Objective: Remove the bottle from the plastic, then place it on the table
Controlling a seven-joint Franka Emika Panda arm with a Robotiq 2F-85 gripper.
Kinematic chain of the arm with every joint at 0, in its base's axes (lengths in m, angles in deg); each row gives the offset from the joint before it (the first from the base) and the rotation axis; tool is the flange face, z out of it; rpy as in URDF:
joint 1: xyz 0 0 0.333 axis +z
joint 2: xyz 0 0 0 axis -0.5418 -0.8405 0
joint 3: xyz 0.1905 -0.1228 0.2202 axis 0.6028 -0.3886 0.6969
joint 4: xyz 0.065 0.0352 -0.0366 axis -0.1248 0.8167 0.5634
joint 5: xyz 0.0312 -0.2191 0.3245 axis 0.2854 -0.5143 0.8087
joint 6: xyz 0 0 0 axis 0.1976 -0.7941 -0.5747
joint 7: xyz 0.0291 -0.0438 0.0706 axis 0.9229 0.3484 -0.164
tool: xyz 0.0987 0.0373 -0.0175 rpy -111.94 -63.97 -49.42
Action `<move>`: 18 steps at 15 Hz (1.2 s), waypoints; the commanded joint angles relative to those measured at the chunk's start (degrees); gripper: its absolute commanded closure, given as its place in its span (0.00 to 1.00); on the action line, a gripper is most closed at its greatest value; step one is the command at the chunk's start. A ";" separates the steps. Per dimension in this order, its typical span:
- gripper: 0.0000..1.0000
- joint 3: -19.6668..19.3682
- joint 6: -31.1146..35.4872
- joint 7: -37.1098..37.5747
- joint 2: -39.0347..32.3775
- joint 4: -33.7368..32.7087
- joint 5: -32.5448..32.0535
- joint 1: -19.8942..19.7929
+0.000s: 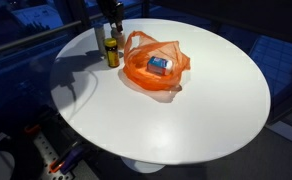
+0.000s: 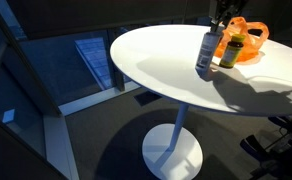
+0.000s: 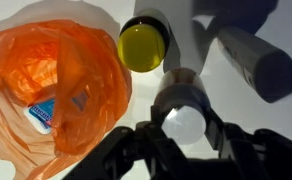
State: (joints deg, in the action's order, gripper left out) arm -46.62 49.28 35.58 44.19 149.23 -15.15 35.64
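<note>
A grey bottle with a white cap (image 2: 205, 55) is held upright over the round white table (image 1: 186, 120), outside the orange plastic bag (image 1: 154, 68). In the wrist view my gripper (image 3: 182, 130) has its fingers on both sides of this bottle (image 3: 180, 112), closed on its top. The bottle's base is at or just above the tabletop. A yellow-capped bottle (image 3: 143, 45) stands right beside it. It shows in both exterior views (image 1: 112, 52) (image 2: 228, 50).
A small blue and white packet (image 3: 43, 115) lies inside the bag. The table edge (image 2: 146, 75) is near the bottles. The floor below is dark, and cables and gear (image 1: 56, 160) lie by the pedestal.
</note>
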 commanded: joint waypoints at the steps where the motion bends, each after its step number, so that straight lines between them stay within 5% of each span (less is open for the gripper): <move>1: 0.80 -1.14 0.45 -0.53 -3.43 -2.65 -1.75 0.44; 6: 0.80 -2.17 -0.14 -0.59 -6.27 -4.49 -2.21 0.96; 7: 0.30 -2.32 -0.46 -0.75 -6.31 -4.67 -2.07 1.10; 12: 0.01 -1.75 -4.34 -5.59 -2.86 -5.18 2.16 0.93; 18: 0.00 -1.53 -13.63 -15.18 2.26 -7.47 10.95 0.55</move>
State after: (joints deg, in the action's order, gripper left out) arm -48.05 41.36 24.84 43.63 143.09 -7.66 36.32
